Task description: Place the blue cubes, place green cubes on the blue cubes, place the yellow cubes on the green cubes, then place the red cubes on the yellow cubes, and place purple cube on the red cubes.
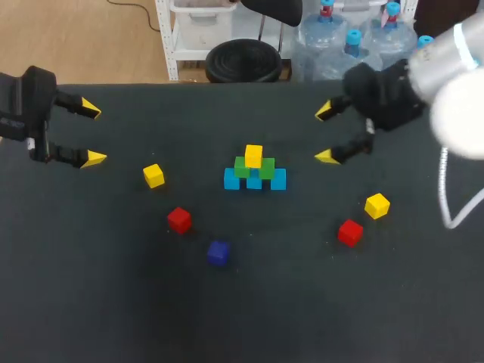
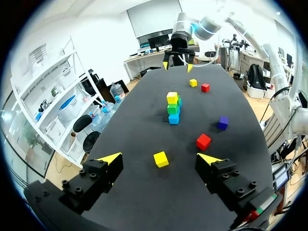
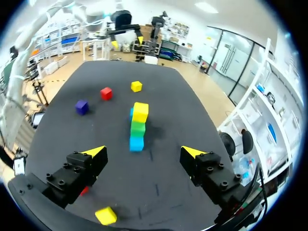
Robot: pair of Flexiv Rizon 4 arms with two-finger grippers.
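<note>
Fingers of left gripper (image 1: 92, 134) and right gripper (image 1: 326, 134) stand apart, empty, flanking the cube pyramid (image 1: 255, 172), likely held back so its top yellow cube (image 1: 253, 156) stays undisturbed.

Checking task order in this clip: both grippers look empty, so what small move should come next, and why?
Probably bring the right gripper back toward the loose yellow cube nearest it. It and the left gripper are open and empty. Only the top yellow cube sits on the green cubes so far, and the loose one lies close to the right gripper.
</note>
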